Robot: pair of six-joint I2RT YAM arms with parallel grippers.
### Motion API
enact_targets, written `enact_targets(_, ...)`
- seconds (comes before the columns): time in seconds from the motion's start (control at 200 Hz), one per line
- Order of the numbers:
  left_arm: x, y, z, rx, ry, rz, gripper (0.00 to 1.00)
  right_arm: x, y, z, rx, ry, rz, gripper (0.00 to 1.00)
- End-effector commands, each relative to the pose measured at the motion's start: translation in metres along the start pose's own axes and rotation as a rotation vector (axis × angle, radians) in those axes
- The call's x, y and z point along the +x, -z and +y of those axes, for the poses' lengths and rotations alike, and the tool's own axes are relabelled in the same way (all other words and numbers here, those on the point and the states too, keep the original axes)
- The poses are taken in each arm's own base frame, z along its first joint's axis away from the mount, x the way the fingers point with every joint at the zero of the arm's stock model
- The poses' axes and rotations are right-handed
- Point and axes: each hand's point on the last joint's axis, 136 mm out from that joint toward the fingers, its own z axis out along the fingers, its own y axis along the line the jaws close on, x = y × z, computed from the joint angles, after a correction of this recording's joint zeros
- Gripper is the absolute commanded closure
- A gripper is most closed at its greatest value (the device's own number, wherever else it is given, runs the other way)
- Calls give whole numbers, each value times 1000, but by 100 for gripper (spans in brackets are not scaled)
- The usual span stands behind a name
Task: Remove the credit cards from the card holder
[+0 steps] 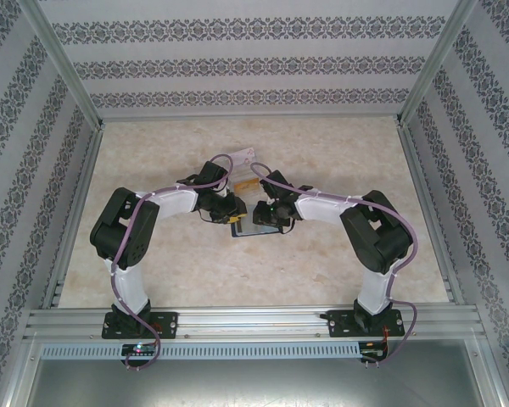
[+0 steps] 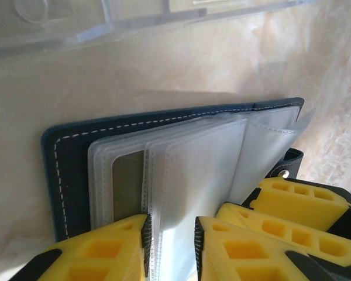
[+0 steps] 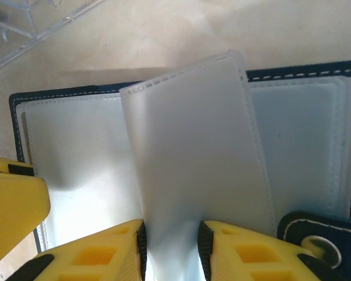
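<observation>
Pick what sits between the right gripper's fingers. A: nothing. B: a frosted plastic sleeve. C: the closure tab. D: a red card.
B: the right wrist view shows a frosted plastic sleeve of the card holder standing up between the right gripper pads.

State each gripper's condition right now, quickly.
Left gripper: partly open around a sleeve.
Right gripper: closing on the raised sleeve.

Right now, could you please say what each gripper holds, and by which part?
The right gripper is closing on one clear sleeve of the card holder at its near edge. The left gripper straddles the near edge of a second sleeve; grip cannot be told.
</observation>
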Motion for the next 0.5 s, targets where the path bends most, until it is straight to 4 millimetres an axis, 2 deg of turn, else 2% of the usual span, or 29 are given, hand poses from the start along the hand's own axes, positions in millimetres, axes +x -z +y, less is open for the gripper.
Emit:
enact_targets(0.0,5,8,-15,24,-53,9,70,44,-24,-60,228,-29,136,68)
enact_targets(0.135,7,7,-15,36,-50,17,70,45,-25,-63,234,-41,142,69)
enact_targets(0.265,10,7,-20,60,-51,32,74,45,-25,-64,234,-47,142,71)
enact_targets(0.495,11,4,-12,30,-41,43,74,44,-25,-63,227,-48,142,71)
